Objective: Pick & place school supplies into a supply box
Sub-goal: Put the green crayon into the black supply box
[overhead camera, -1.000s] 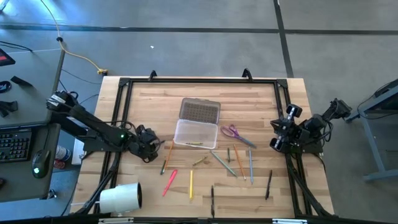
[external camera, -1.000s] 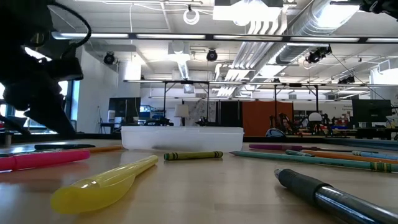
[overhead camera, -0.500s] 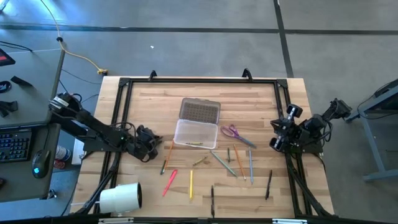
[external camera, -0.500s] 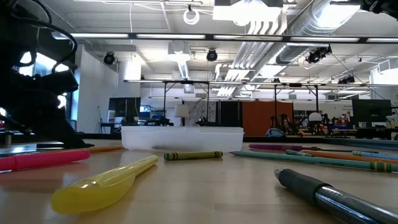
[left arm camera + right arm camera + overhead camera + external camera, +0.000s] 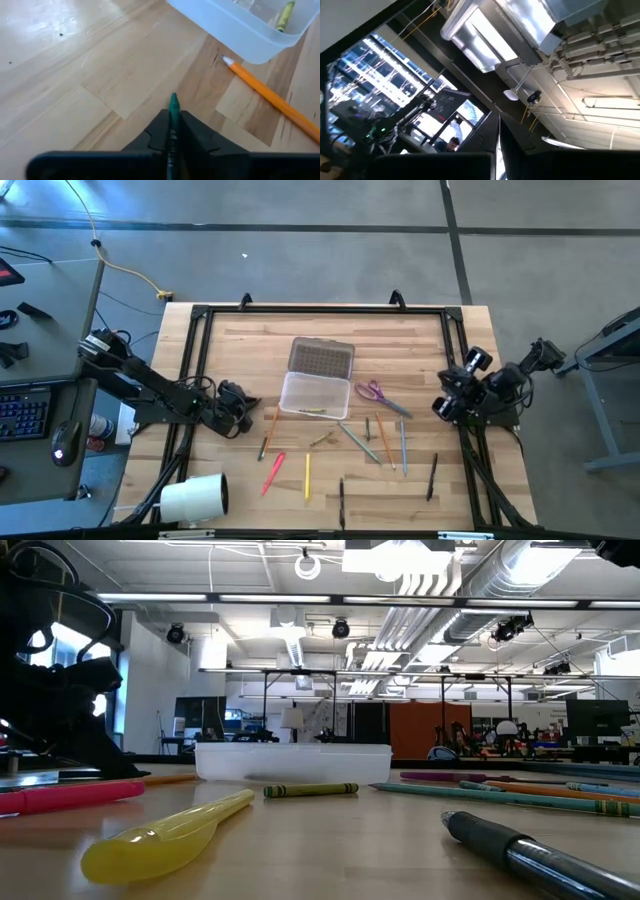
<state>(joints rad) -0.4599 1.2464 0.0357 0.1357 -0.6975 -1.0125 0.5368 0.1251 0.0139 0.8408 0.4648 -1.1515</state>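
A: Which step is in hand?

B: The carry, I'd judge. The left end effector (image 5: pixel 172 131) is clamped on a thin green crayon (image 5: pixel 173 125), low over the wooden worktop (image 5: pixel 240 340) near its left edge, just short of the small translucent plastic supply box (image 5: pixel 314 393) with its ribbed grey lid hinged open.

A: And the box?

B: Mid-worktop, a little toward the far edge, a greenish crayon (image 5: pixel 284 16) already inside. An orange pencil (image 5: pixel 272 100) lies just outside its near left corner.

A: Next move?

B: Probably lifting above the wall, centring over the tray, then releasing.

A: The right end effector (image 5: pixel 447 402)?

B: Parked at the right edge; its jaws look pressed together, empty.
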